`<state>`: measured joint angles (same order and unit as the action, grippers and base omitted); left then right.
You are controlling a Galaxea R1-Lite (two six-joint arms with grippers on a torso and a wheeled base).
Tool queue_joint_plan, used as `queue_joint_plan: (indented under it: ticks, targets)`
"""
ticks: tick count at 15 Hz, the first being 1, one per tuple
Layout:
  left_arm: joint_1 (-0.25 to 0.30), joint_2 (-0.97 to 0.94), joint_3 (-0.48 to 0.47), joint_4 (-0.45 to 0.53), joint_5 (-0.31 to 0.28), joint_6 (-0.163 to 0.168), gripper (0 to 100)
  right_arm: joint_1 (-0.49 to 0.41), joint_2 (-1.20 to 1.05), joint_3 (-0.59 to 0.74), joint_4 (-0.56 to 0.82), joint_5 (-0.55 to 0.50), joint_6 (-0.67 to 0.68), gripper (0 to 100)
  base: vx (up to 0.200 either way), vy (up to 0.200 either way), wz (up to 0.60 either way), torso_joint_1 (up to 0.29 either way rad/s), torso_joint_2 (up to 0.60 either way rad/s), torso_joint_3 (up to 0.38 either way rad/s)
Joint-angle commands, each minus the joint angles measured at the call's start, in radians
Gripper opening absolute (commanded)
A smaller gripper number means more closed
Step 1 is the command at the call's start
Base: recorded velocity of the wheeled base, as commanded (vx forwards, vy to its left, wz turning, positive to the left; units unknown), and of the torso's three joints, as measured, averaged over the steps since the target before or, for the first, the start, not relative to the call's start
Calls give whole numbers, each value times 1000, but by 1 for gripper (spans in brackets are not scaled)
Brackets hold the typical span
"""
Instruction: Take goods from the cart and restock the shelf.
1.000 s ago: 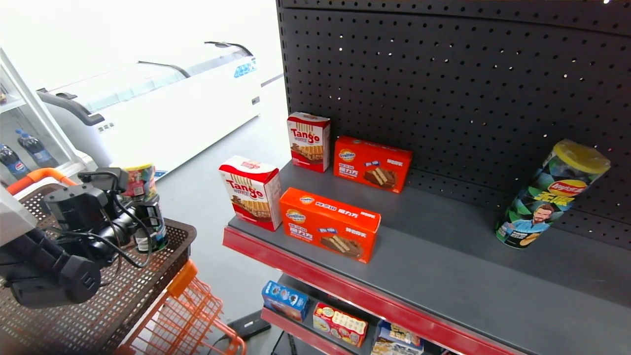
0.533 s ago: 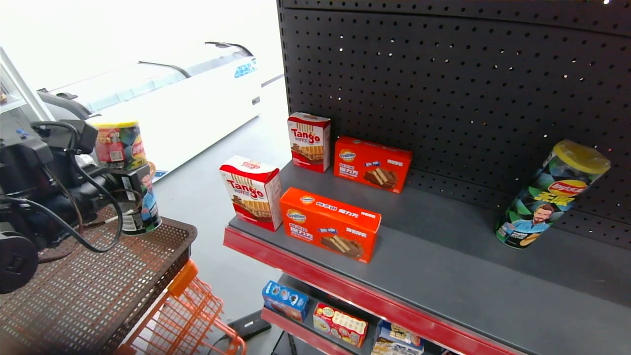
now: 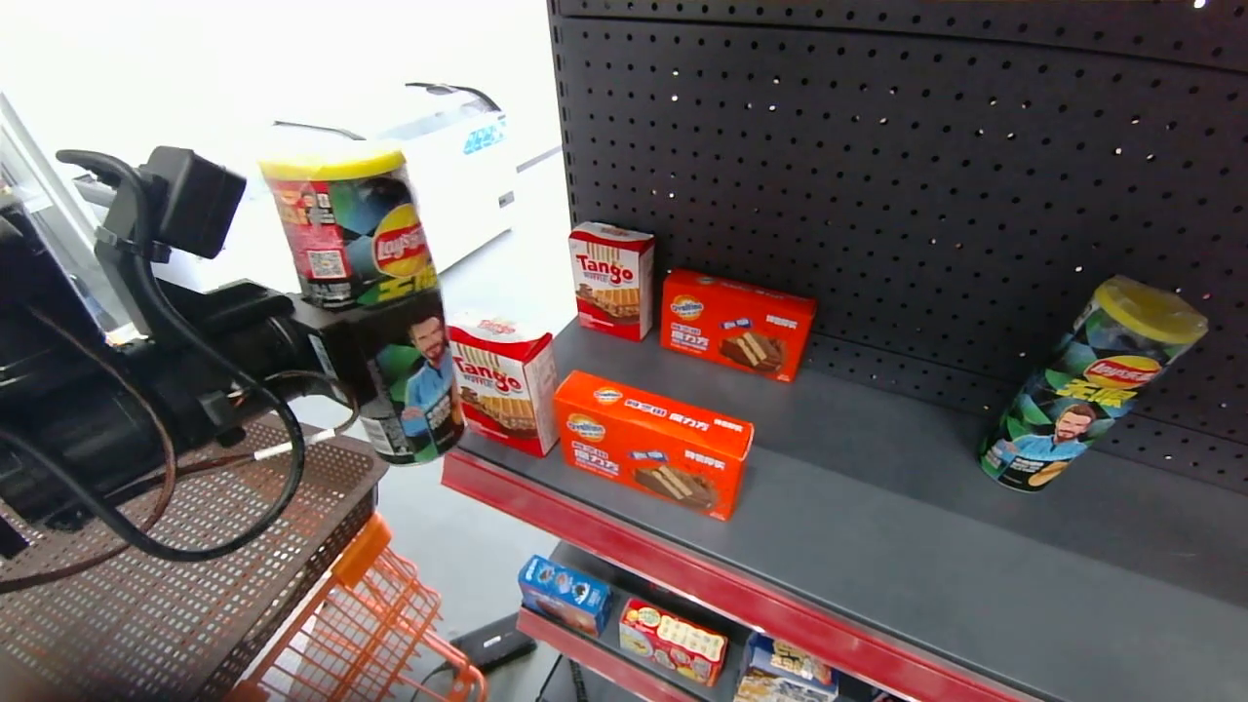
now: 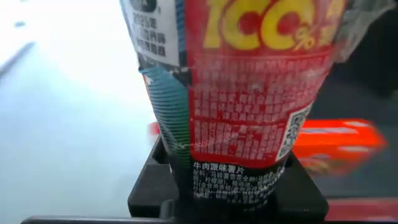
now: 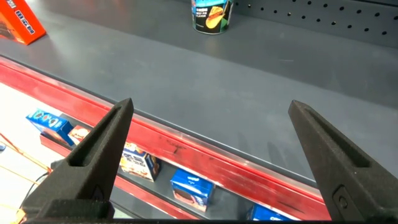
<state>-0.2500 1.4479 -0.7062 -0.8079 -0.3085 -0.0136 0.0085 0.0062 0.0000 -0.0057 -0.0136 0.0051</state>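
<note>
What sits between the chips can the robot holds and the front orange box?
A red-and-white wafer box stands between the held chips can and the front orange box; the head view shows it.

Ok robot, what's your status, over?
Left gripper shut on can, upright, between cart and shelf. Right gripper open, facing shelf. Red box close by can.

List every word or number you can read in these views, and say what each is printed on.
"Tango": red-and-white cardboard box at the shelf's front edge.
"Tango": second red-and-white box by the black pegboard.
"100%": yellow-lidded cylindrical chip can in the left gripper.
"Lay's": logo on that can and on the matching can farther along the shelf.
Orange boxes' logos, the cans' fine print and lower-shelf packs: too small to read.
</note>
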Motion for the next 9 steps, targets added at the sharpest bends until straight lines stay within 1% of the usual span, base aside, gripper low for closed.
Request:
queue_joint_plan:
  ticks: [1, 2, 3, 4, 6, 9]
  targets:
    - [-52, -21, -3, -7, -49, -3, 0, 1, 1, 0, 0, 0, 1, 100, 0, 0, 0, 0, 0, 0]
    - [-66, -20, -7, -4, -61, -3, 0, 1, 1, 0, 0, 0, 1, 100, 0, 0, 0, 0, 0, 0]
    - [-112, -20, -15, -4, -80, -3, 0, 1, 1, 0, 0, 0, 1, 100, 0, 0, 0, 0, 0, 0]
    - [-157, -21, -21, -2, -83, -3, 0, 1, 1, 0, 0, 0, 1, 100, 0, 0, 0, 0, 0, 0]
    - [-192, -23, -21, 3, -86, -5, 0, 1, 1, 0, 0, 0, 1, 100, 0, 0, 0, 0, 0, 0]
    - [-218, -20, -22, 4, -86, -5, 0, 1, 1, 0, 0, 0, 1, 100, 0, 0, 0, 0, 0, 0]
